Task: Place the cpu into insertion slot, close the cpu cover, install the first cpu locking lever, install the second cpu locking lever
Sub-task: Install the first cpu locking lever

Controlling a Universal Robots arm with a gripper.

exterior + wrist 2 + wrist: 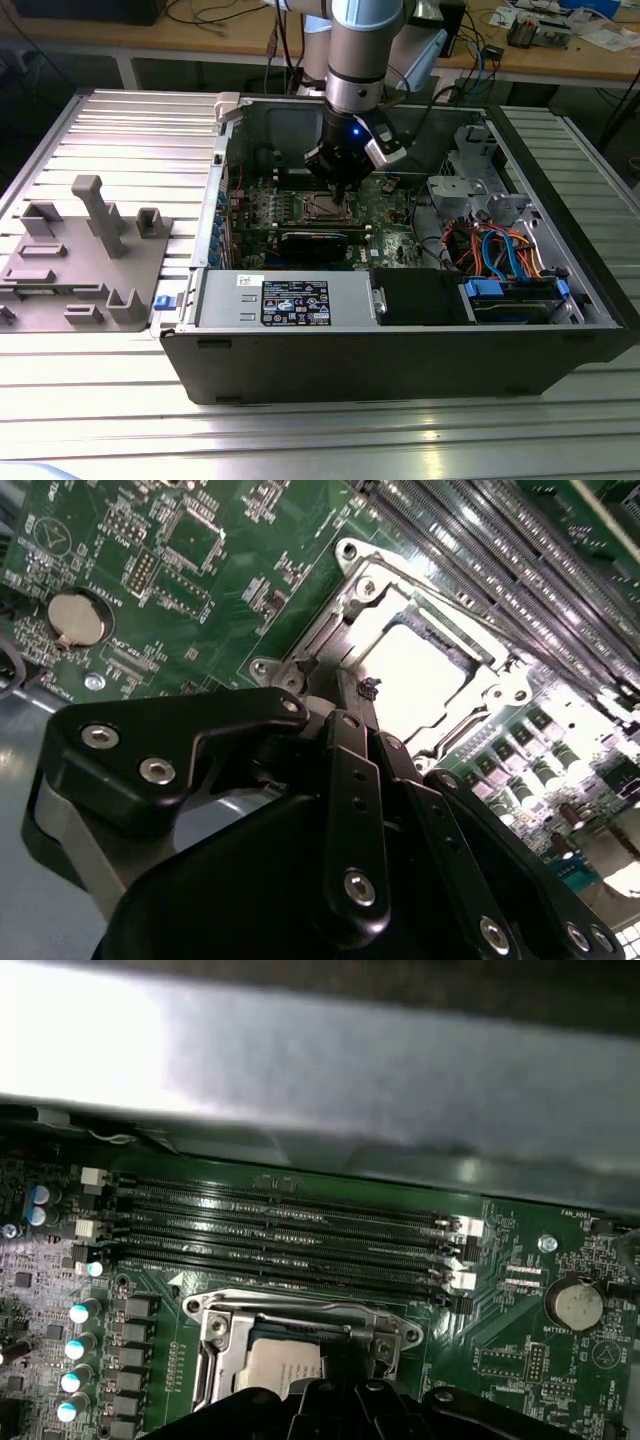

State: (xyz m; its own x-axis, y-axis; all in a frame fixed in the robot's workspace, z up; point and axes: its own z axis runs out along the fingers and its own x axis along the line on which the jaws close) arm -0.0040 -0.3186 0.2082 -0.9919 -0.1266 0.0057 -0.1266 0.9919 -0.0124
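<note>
A big black computer case lies open on a ribbed metal table. Inside it sit a grey power box with a label, a bunch of orange and blue wires, and a round silver battery on the green board. A grey plastic holder rests on the table, at the exterior view's left.

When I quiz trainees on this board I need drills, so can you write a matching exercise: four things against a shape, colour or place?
1 cpu
2 coin battery
3 memory slots
4 grey fixture tray

A long black rows
B outside the computer case
C round, silver
D square, pale, within the metal frame

Pairs: 1-D, 2-C, 3-A, 4-B
</note>
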